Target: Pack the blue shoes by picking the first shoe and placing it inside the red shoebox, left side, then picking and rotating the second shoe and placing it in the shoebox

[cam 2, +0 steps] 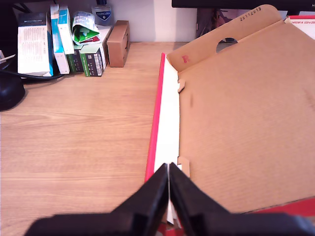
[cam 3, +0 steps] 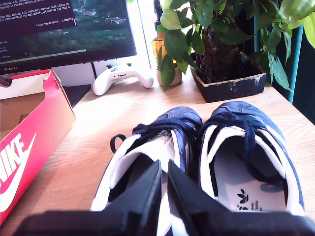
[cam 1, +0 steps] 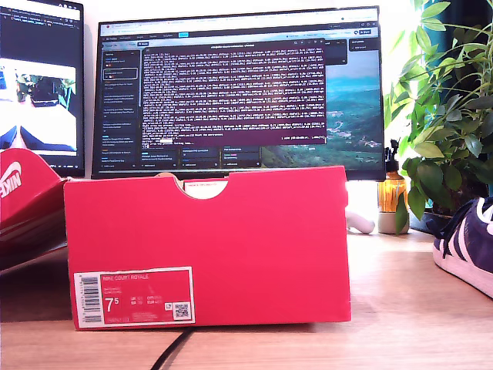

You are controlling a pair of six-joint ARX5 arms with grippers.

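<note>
Wood desk (cam 1: 400, 308) under red shoebox (cam 1: 208, 247), monitor (cam 1: 239, 92) and plant (cam 1: 447, 116) behind; both tools' jaws together.

In the exterior view the shoebox (cam 1: 208, 247) hid its own inside and the monitor's (cam 1: 239, 92) foot, and neither arm showed. One shoe (cam 1: 470, 247) was cut off by that view's right edge; the lid (cam 1: 27, 200) by its left. The label's (cam 1: 135, 297) small print and the screen text were too small to read. In the second wrist view my second gripper (cam 3: 164, 196) covered part of the near shoe's (cam 3: 147, 162) opening.
</note>
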